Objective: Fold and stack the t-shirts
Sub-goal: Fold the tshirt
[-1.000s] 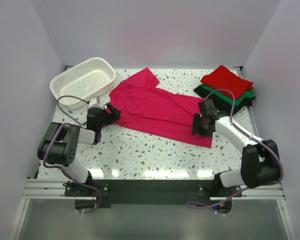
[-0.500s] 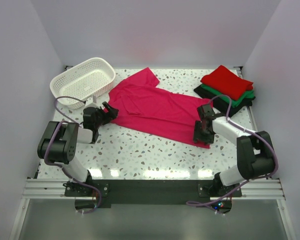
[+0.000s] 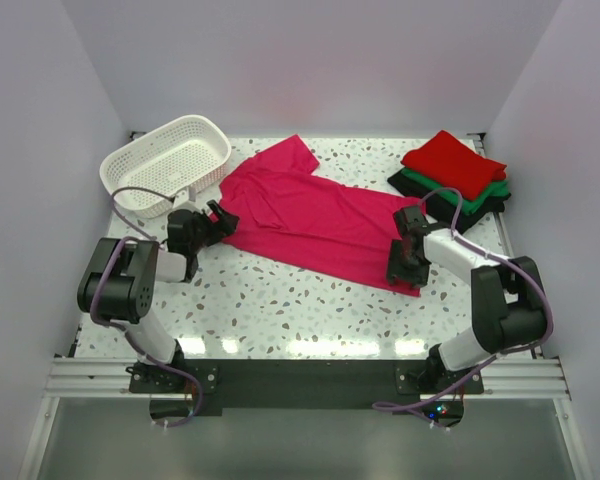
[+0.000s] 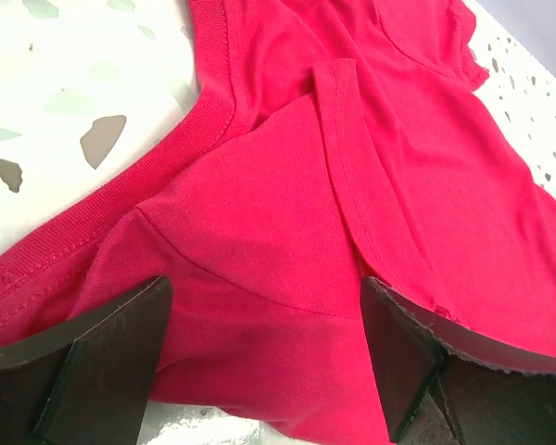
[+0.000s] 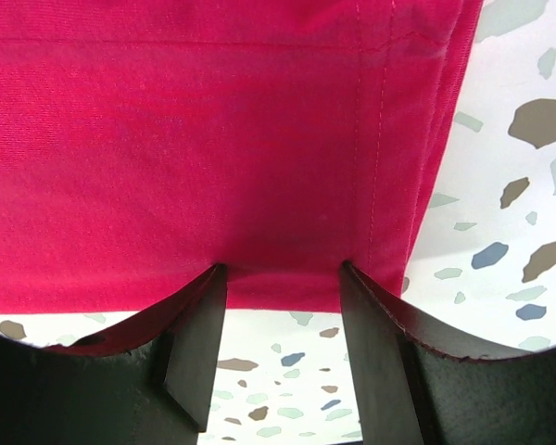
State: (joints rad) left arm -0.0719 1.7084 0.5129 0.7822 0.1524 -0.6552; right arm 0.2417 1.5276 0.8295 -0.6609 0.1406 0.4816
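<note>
Both end effectors are down at the magenta-pink t-shirt (image 3: 310, 215), which lies spread flat across the middle of the table (image 3: 310, 300), slanting from the far left toward the near right. At its left edge the left end effector (image 3: 216, 220) stands with its jaws wide apart. From its own camera, the dark fingers (image 4: 102, 362) straddle a sleeve and the ribbed collar without pinching them. At the near right corner the right end effector (image 3: 400, 268) sits over the hem. Its fingers (image 5: 199, 324) are moderately apart, tips right at the hem's edge, and the cloth between them lies flat and unbunched. At the far right corner a red t-shirt (image 3: 455, 160) sits folded on a green one (image 3: 412, 181) and a black one (image 3: 485, 207). A white lattice basket (image 3: 165, 160) stands at the far left, just beside the pink sleeve.
</note>
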